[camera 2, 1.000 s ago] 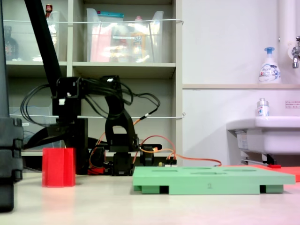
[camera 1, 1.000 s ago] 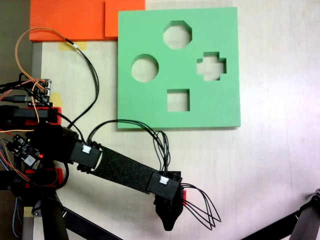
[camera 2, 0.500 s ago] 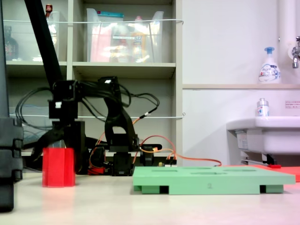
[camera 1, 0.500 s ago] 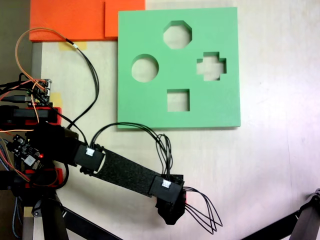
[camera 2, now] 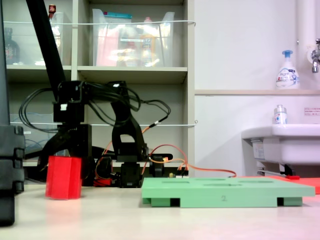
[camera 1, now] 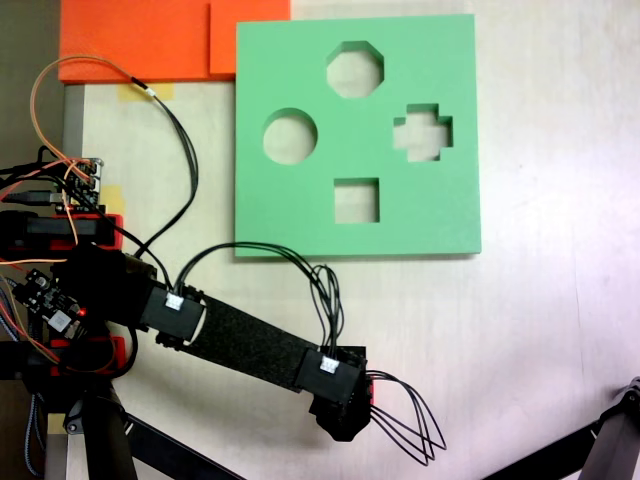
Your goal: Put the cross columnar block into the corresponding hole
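The cross columnar block (camera 2: pixel 63 178), bright red foam, stands on the table left of the board and leans slightly. My gripper (camera 2: pixel 68 156) comes down from above and is shut on the block's top. From above, my gripper (camera 1: pixel 342 422) sits near the table's front edge, and the arm's black wrist covers the block. The green board (camera 1: pixel 300 215) lies flat beyond it. Its cross-shaped hole (camera 1: pixel 423 132) is on the right side, among round, octagonal and square cutouts. Side on, the green board (camera 2: pixel 225 192) is well to the right of the block.
Orange foam sheets (camera 1: pixel 140 40) lie at the back left corner. The arm's base with circuit boards and wires (camera 1: pixel 60 250) occupies the left edge. Black tripod legs (camera 1: pixel 600 445) cross the front corners. A shelf unit (camera 2: pixel 130 75) and a sink (camera 2: pixel 280 142) stand behind the table.
The gripper came down onto the red block and closed on it. The block now leans a little, where it stood straight before. The wrist has shifted slightly.
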